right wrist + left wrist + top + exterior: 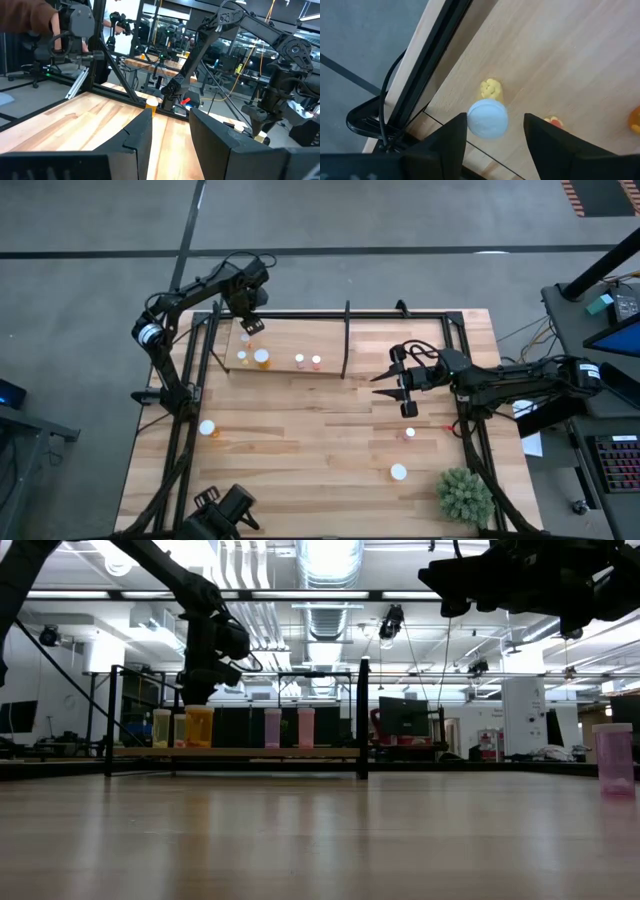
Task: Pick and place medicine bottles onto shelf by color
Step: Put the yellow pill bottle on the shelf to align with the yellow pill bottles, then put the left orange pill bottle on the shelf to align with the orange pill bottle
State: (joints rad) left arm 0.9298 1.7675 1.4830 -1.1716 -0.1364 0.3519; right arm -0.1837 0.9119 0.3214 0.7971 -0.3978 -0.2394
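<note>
Over the shelf point(285, 368) at 10 o'clock, left gripper point(492, 131) fingers released around a yellow bottle point(489, 113), placing it by its color-mates. Right gripper point(385, 377) empty, spread.

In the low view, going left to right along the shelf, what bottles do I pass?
Yellow bottle → small pale bottle → orange bottle, under the left tool → pale pink bottle → pink bottle → black post. Far right, off the shelf: lone pink bottle.
</note>
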